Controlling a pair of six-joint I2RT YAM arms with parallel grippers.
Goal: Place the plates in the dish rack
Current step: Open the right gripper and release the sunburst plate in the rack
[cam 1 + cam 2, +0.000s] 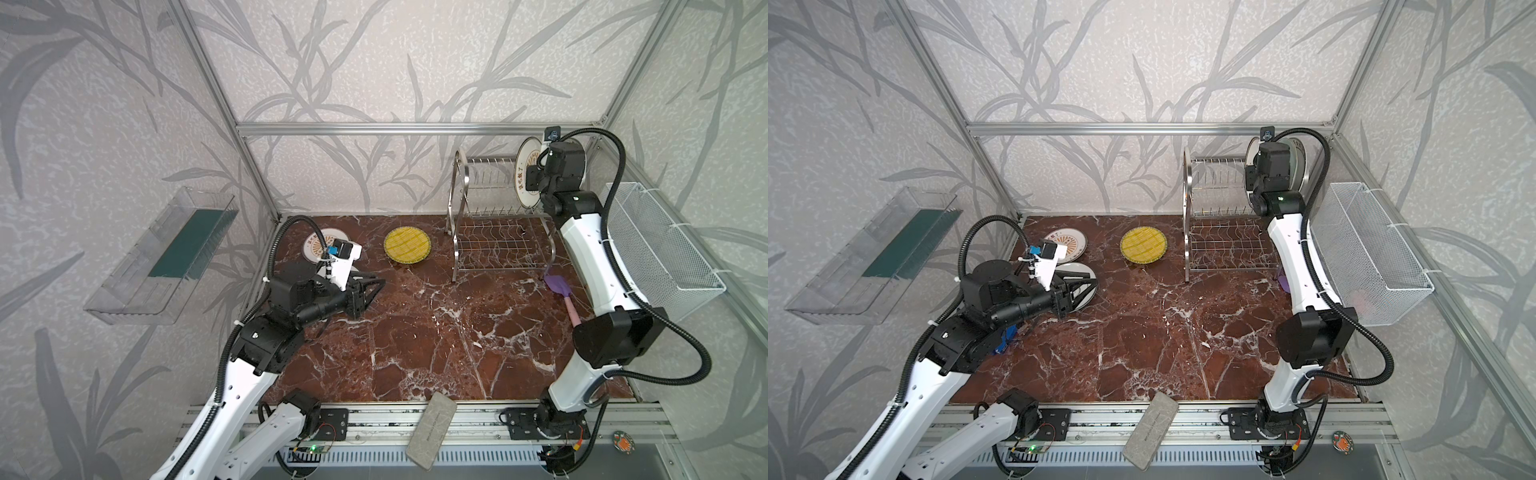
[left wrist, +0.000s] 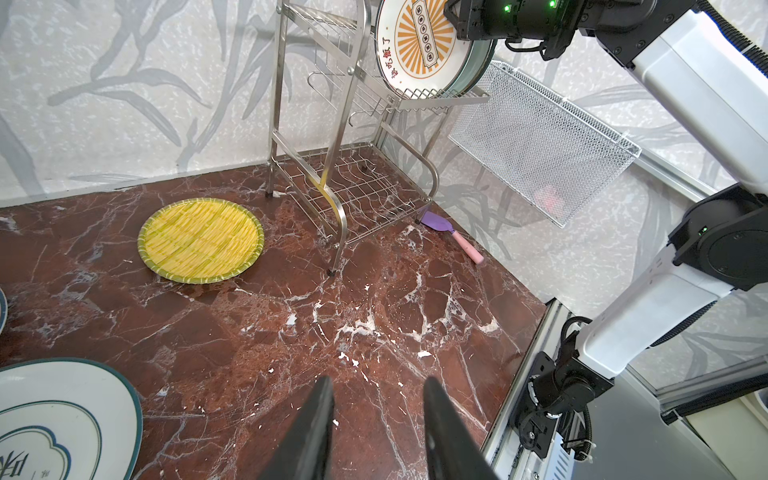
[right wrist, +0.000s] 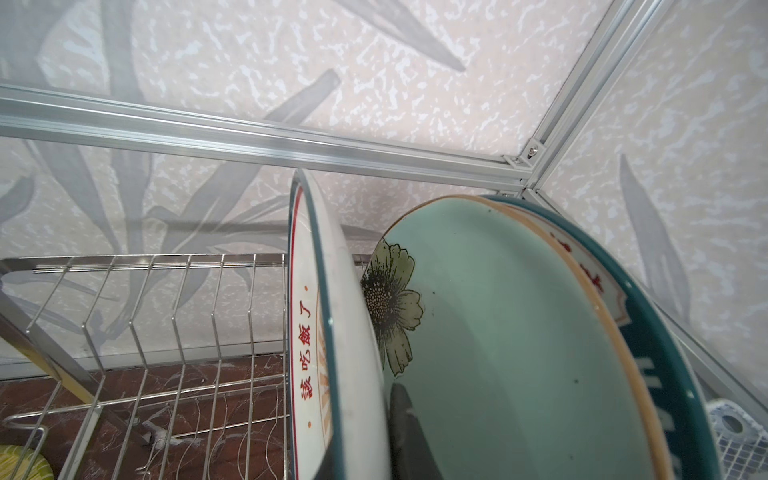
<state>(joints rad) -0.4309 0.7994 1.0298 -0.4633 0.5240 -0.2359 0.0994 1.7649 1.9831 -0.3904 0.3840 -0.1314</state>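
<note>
Status: right gripper [image 2: 455,20] is up at the top tier of the two-tier shiny steel wire dish rack [image 1: 498,243], on the rim of a round white ceramic plate with orange sunburst [image 2: 415,54]. That plate stands on edge in the prong slots near the rack's right end, close to upright. Jaws look clamped on its rim. The right wrist view shows one dark finger [image 3: 405,432] against the plate's back; the other is hidden by the plate, so I'm not fully sure.

Same tier, just behind it: a mint round plate with flower print [image 3: 498,332] leaning toward the rack's right end. A teal-rimmed plate with red lettering [image 3: 673,353] sits behind that, touching it.

The left gripper [image 2: 378,384] hovers high over the red-brown marble tabletop [image 1: 415,340], jaws spread, nothing between them. A white plate with dark ring lines [image 2: 62,415] lies flat lower down, to one side of it.

Also flat on the table:
- The second orange-sunburst plate [image 1: 318,245], back left.
- The small yellow woven-pattern plate [image 1: 407,246], between it and the rack and clear of the rack's feet.

So three plates are in the rack and three on the table. The lower tier holds no plates.

A purple spatula with pink handle [image 1: 561,295] lies by the rack's front right foot. A white mesh basket [image 1: 660,245] hangs on the right wall and a clear plastic tray [image 1: 162,253] on the left wall.
</note>
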